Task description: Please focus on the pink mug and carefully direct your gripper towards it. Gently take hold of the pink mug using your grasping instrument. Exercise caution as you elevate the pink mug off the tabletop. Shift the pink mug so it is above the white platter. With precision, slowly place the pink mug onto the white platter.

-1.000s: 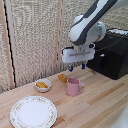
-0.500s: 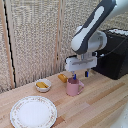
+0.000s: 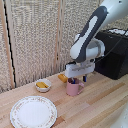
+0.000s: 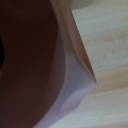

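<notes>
The pink mug (image 3: 74, 89) stands upright on the wooden table, its handle toward the exterior view's right. My gripper (image 3: 77, 80) hangs directly over it, with its dark blue fingers (image 3: 71, 80) down at the mug's rim and still apart, so it is open. The wrist view is filled by the pink mug (image 4: 70, 75) from very close: its pink wall, rim and dark inside, with pale wood beside it. The white platter (image 3: 33, 111) lies near the table's front at the exterior view's left, well apart from the mug and with nothing on it.
A small white bowl (image 3: 43, 85) with yellow food sits between platter and mug. A yellow item (image 3: 62, 77) lies just behind the mug. A black box (image 3: 113, 53) stands at the back right. A woven screen (image 3: 35, 40) backs the table.
The gripper has come down from above the mug until its fingers reach the rim. The mug, bowl and platter have not moved.
</notes>
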Motion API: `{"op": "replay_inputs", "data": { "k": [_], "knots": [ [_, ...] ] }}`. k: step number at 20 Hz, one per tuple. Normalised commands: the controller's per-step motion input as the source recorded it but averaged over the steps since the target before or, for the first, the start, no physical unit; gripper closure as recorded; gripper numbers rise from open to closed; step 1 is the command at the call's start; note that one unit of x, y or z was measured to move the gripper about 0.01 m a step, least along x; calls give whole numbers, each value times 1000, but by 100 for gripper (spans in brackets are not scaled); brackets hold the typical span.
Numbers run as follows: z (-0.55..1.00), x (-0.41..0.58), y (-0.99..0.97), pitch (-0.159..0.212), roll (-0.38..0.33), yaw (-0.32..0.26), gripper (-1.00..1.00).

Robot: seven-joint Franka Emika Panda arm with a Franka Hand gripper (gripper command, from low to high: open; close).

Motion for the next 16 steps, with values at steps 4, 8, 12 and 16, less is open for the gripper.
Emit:
{"op": "replay_inputs", "data": {
  "k": [4,8,12,16],
  "knots": [
    [-65,15,-50,-8,-3,74,100],
    [-13,0,-82,-16,0,27,100],
    [-94,0,-96,-52,0,26,100],
    [-54,0,-15,-55,0,27,100]
  ]
}}
